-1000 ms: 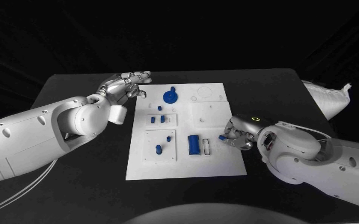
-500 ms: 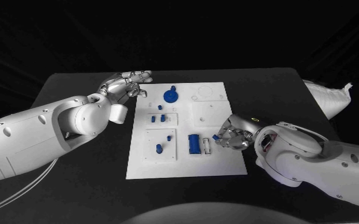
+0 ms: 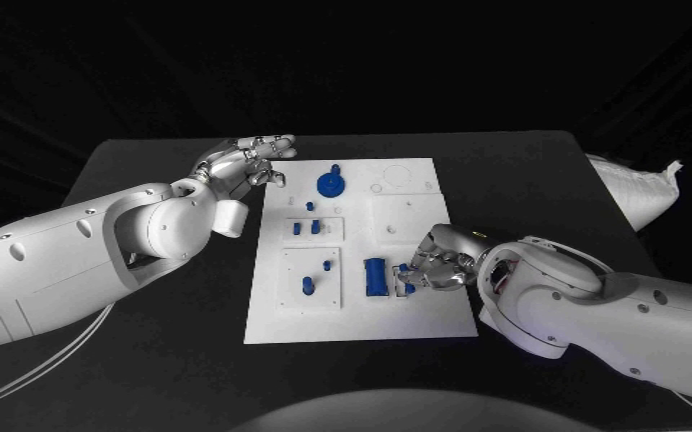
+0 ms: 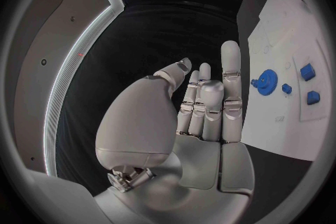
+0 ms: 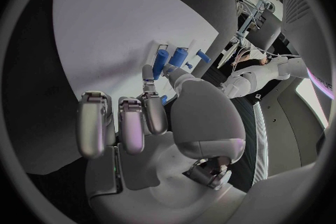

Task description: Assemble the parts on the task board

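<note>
A white task board [image 3: 361, 312] lies mid-table on a black table [image 3: 159, 362]. At about ten o'clock of the board, the left hand [image 3: 245, 164] hovers just off its far left corner, fingers [image 4: 231, 75] extended and apart, holding nothing; it has not moved in the last second. A blue gear [image 3: 330, 186] stands near the board's twelve o'clock, and small blue pegs [image 3: 304, 228] sit on the left half. At about four o'clock, the right hand [image 3: 440, 264] has slid leftward over the board edge toward the blue cylinders [image 3: 375, 278]. Its fingers [image 5: 155, 115] curl in, and a small blue part [image 3: 408, 283] seems pinched at the tips, now just beside the cylinders, probably nearing insertion.
</note>
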You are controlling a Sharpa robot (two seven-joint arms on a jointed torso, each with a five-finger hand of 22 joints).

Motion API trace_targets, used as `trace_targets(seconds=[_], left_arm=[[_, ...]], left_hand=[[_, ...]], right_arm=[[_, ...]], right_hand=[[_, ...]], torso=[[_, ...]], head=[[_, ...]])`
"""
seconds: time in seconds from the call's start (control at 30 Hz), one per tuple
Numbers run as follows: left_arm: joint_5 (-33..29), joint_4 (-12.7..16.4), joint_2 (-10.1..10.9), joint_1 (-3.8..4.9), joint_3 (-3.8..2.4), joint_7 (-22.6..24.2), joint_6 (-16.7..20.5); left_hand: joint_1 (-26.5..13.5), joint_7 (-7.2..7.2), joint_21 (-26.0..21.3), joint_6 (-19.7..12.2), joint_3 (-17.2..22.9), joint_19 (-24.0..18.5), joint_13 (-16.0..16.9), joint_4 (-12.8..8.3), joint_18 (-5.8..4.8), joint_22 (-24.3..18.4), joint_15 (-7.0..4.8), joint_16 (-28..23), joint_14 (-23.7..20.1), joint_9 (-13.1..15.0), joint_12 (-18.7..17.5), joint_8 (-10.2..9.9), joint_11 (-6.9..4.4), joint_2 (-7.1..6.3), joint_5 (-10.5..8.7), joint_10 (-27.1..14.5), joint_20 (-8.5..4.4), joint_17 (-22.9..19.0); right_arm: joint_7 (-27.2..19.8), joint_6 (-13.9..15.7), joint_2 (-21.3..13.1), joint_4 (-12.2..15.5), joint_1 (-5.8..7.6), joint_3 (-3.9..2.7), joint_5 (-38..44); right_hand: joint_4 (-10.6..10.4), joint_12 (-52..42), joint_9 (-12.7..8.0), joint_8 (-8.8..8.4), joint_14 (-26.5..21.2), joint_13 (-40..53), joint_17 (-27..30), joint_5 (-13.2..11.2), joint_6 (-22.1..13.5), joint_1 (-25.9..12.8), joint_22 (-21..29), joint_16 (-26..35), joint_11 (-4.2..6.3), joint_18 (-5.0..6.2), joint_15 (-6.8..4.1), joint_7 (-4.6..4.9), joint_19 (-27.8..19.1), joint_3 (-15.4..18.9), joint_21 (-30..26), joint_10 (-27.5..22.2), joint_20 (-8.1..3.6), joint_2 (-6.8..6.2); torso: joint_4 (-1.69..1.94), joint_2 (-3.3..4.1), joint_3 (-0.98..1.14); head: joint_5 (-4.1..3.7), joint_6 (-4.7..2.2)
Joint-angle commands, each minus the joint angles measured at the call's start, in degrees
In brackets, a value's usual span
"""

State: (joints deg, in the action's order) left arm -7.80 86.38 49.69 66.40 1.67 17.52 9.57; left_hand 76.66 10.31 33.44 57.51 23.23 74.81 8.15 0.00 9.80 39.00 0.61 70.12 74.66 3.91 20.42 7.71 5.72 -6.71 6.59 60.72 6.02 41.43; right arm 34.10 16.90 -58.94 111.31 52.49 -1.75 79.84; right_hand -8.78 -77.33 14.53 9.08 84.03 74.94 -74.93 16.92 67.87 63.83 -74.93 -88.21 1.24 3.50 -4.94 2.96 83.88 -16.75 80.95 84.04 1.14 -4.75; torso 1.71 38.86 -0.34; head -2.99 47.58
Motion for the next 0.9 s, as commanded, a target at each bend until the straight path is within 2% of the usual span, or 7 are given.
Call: trace_targets(seconds=[0.03,0.37,0.77,0.9], left_arm=[[0.2,0.2,-0.1,0.02,-0.03,0.3,-0.8],[0.3,0.2,-0.1,0.02,-0.03,0.2,-0.9],[0.8,0.2,-0.1,0.03,-0.03,0.1,-1.1],[0.9,0.3,-0.1,0.03,-0.03,0.1,-1.1]], left_hand=[[0.4,-0.02,-0.2,-0.5,-0.2,0.0,0.1,-0.3,0.61,-0.1,0.09,0.2,-0.3,0.0,0.3,0.2,-0.01,0.4,-0.15,-0.4,0.16,-0.1],[0.4,-0.02,-0.2,-0.5,-0.2,0.0,0.1,-0.3,0.61,-0.1,0.09,0.2,-0.3,0.0,0.3,0.2,-0.01,0.4,-0.15,-0.4,0.16,-0.1],[0.4,0.02,-0.2,-0.6,-0.2,0.0,0.1,-0.4,0.6,-0.1,0.1,0.2,-0.3,0.0,0.4,0.2,0.03,0.42,-0.17,-0.5,0.16,-0.2],[0.4,0.04,-0.3,-0.6,-0.2,0.0,0.1,-0.4,0.6,-0.1,0.11,0.2,-0.4,0.0,0.4,0.2,0.04,0.41,-0.17,-0.5,0.16,-0.3]], right_arm=[[0.3,-1.3,0.4,-0.3,-0.09,0.0,-1.5],[0.5,-2.9,1.7,-1.4,-0.12,0.01,-1.1],[0.4,-4.1,2.5,-1.8,-0.14,0.01,-0.6],[0.5,-4.4,2.6,-1.9,-0.14,0.01,-0.5]], right_hand=[[-0.1,-0.3,0.0,0.15,5.5,8.6,-12.5,0.4,0.5,-0.7,-2.1,-0.3,0.38,-0.5,-0.39,-0.1,1.9,0.5,0.2,3.6,-0.45,0.1],[-0.2,0.0,0.3,0.44,5.5,8.4,-12.6,0.6,1.1,-0.8,-2.1,-0.4,0.62,-0.5,-0.58,-0.4,1.9,1.1,0.2,3.6,-0.61,0.35],[-0.2,0.0,0.5,0.54,5.4,8.4,-12.5,0.7,1.3,-0.8,-2.0,-0.3,0.72,-0.48,-0.67,-0.51,1.9,1.4,0.1,3.6,-0.69,0.35],[-0.9,0.2,0.7,0.54,5.4,8.4,-12.5,0.2,1.4,-1.7,-1.9,-0.3,0.75,-0.48,-0.73,-0.52,1.9,2.5,0.1,3.6,-0.8,0.43]], torso=[[-0.01,0.03,0.03],[-0.04,0.06,0.1],[-0.02,-0.01,0.04],[-0.05,-0.02,0.02]], head=[[-0.02,0.06],[0.08,0.24],[0.14,0.31],[0.15,0.33]])
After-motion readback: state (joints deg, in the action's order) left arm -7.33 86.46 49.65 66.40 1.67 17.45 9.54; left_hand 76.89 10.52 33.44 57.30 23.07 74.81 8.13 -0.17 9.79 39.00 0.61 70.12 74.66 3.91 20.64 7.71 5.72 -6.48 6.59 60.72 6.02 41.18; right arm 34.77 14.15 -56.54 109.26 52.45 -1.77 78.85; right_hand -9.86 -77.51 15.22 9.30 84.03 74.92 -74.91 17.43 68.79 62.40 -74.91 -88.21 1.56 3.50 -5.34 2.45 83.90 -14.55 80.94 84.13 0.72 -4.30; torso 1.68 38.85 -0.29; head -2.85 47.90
